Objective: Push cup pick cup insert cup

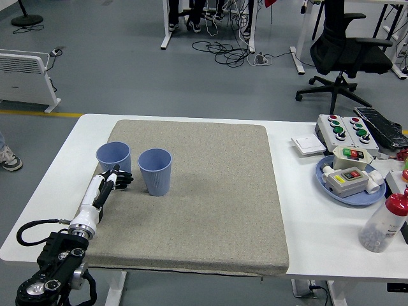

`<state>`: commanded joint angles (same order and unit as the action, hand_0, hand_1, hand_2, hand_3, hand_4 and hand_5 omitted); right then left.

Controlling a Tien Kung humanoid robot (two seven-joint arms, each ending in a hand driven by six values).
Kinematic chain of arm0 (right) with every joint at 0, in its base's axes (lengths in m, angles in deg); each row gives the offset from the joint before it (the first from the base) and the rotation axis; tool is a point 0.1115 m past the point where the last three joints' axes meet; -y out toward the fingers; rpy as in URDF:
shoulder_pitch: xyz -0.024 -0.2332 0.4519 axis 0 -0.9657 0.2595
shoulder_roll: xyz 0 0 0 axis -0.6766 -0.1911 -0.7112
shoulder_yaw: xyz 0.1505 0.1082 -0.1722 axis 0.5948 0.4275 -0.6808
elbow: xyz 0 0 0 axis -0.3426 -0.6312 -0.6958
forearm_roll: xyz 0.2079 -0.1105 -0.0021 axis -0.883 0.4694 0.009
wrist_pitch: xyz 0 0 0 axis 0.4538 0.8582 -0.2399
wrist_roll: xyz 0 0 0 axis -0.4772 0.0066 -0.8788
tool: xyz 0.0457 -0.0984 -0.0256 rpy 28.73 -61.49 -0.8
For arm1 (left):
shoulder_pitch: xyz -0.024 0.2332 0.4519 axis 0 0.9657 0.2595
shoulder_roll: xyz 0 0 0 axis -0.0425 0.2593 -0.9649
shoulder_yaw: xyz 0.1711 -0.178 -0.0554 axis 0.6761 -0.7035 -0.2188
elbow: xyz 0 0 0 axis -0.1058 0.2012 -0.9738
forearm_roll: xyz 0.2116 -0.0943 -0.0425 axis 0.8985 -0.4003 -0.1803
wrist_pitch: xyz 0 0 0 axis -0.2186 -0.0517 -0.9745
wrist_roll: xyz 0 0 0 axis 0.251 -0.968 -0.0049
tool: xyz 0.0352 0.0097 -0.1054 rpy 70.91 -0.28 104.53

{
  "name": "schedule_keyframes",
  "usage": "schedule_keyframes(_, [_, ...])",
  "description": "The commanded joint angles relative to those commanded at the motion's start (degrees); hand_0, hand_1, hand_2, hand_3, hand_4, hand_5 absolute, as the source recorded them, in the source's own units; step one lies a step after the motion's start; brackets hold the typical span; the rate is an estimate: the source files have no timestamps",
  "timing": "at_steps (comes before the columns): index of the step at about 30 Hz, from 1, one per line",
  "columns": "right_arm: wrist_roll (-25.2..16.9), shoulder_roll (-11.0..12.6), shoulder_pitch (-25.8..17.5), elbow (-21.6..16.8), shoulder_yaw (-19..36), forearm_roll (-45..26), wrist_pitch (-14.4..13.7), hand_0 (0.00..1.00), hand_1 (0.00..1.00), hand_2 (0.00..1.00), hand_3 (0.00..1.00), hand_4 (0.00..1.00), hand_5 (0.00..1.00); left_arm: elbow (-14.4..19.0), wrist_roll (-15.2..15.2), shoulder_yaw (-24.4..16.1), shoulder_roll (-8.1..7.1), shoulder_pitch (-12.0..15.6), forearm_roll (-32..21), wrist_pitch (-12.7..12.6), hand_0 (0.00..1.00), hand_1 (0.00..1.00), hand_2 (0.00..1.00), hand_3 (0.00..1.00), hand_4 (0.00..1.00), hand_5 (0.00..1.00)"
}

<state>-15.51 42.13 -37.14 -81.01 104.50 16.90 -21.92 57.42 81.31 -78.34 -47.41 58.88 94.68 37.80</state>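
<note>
1. I see one white table [57,191] with one grey-beige fabric mat [210,210] covering most of it.
2. Two pale blue plastic cups stand upright and open-mouthed on the mat's left part, side by side with a small gap between them: the left cup [113,159] nearer the mat's left edge, the right cup [155,171] slightly closer to me.
3. My left hand [115,180], black-fingered on a white forearm, reaches in from the lower left. It lies low on the mat just in front of the left cup's base.
4. My fingers [124,180] are loosely curled and grasp nothing; whether they touch the left cup I cannot tell.
5. At the table's right side sit one round blue plate [325,178] bearing button boxes, one larger grey button box [347,131] behind it, and one clear bottle with a red cap [386,223].
</note>
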Motion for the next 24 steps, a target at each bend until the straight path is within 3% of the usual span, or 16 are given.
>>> schedule_keyframes(9, [0.0,-0.1,-0.4,0.0,-0.5,-0.2,0.0,0.724,0.656,0.660,0.582,0.092,0.539,-4.6,0.9,-1.0,0.00,-2.3,2.5,0.5,0.629,0.615,0.549,0.484,0.536,0.998])
schedule_keyframes(24, [0.1,-0.1,-0.3,0.0,-1.2,-0.7,-0.1,0.723,0.656,0.659,0.581,0.092,0.540,-8.9,1.2,-2.3,0.00,-6.1,3.6,0.9,0.626,0.609,0.546,0.483,0.536,0.998])
